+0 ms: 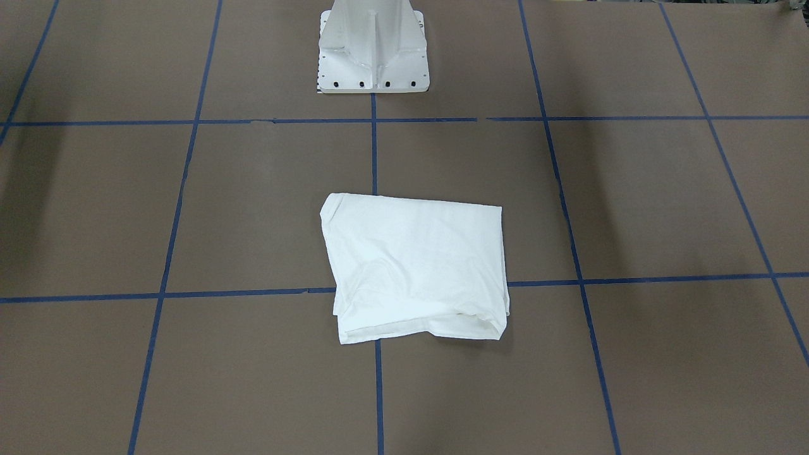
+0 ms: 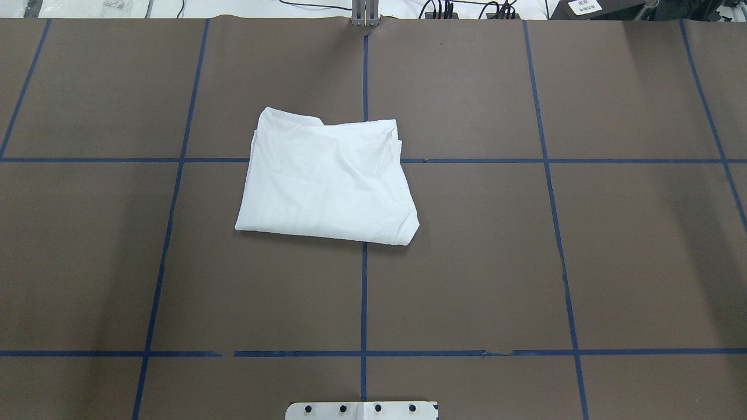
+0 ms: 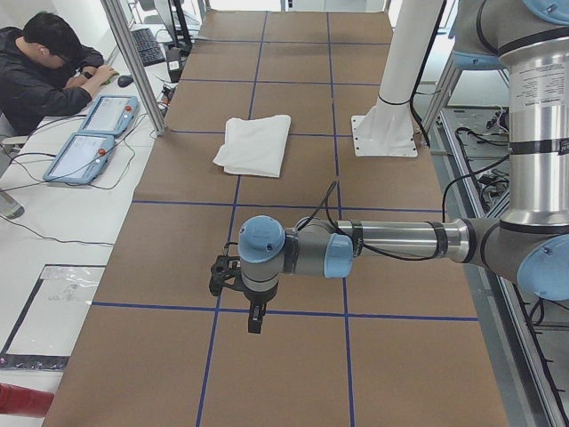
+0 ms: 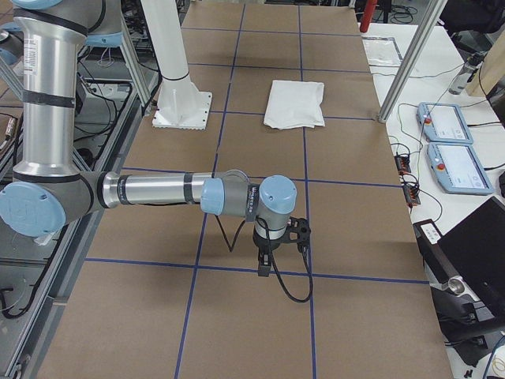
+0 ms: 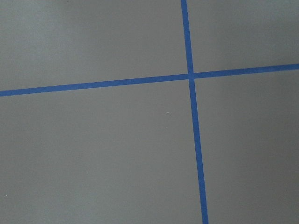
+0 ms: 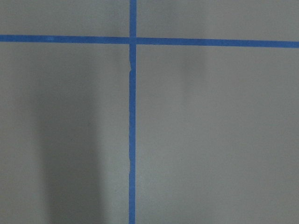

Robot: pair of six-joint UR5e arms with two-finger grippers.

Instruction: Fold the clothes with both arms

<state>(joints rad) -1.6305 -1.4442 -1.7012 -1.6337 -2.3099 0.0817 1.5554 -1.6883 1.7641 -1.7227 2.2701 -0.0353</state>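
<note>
The white shirt [image 1: 417,272] lies folded into a rough rectangle at the middle of the brown table. It also shows in the overhead view [image 2: 327,181], the left side view [image 3: 255,144] and the right side view [image 4: 295,104]. No printed text or collar shows. My left gripper [image 3: 255,322] hangs over bare table far from the shirt, at the table's left end. My right gripper [image 4: 264,268] hangs over bare table at the right end. Both show only in the side views, so I cannot tell if they are open or shut. Both wrist views show only table and blue tape.
The white pedestal base [image 1: 374,50] stands at the robot's side of the table [image 2: 525,262], which carries a blue tape grid. An operator [image 3: 44,71] sits at a side bench with teach pendants [image 3: 93,133].
</note>
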